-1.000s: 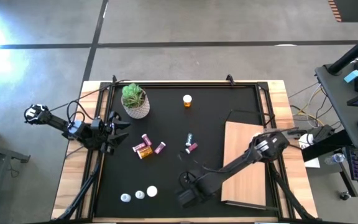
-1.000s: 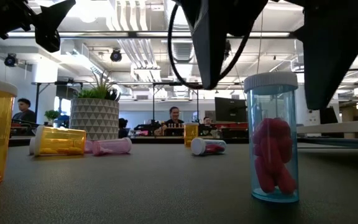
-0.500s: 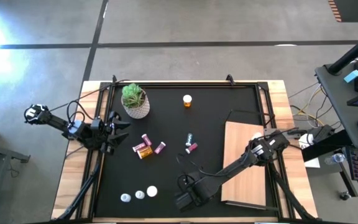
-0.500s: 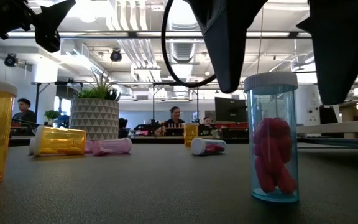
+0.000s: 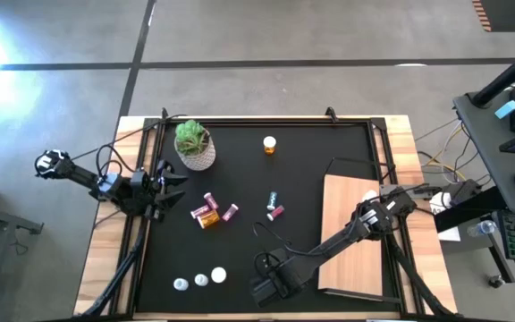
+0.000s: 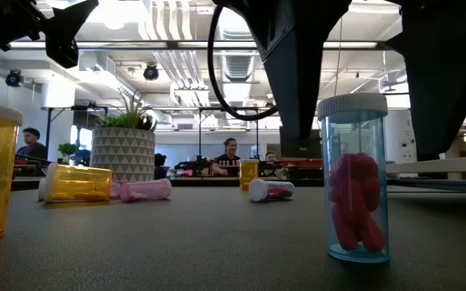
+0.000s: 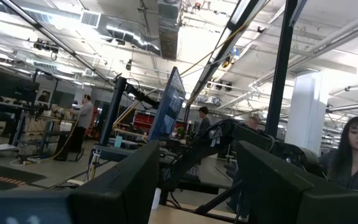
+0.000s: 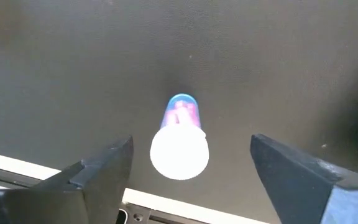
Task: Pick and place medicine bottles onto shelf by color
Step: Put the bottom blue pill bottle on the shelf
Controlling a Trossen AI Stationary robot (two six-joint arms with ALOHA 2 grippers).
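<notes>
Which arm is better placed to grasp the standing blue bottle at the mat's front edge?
The right. Its gripper hangs open directly over the blue bottle, a finger on each side. The left gripper waits far off by the plant.

Eleven medicine bottles [image 5: 269, 144], one shelf [image 5: 356, 241], one plant [image 5: 193, 143].

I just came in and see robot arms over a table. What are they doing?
The robot is sorting little medicine bottles onto a wooden shelf board. Right now its right hand hangs open straight above a standing bottle of pink pills near the front edge of the black mat, one finger on each side, not touching it. The left hand waits open at the mat's left edge. More bottles lie in the middle, near a potted plant. A white container is on the board.
</notes>
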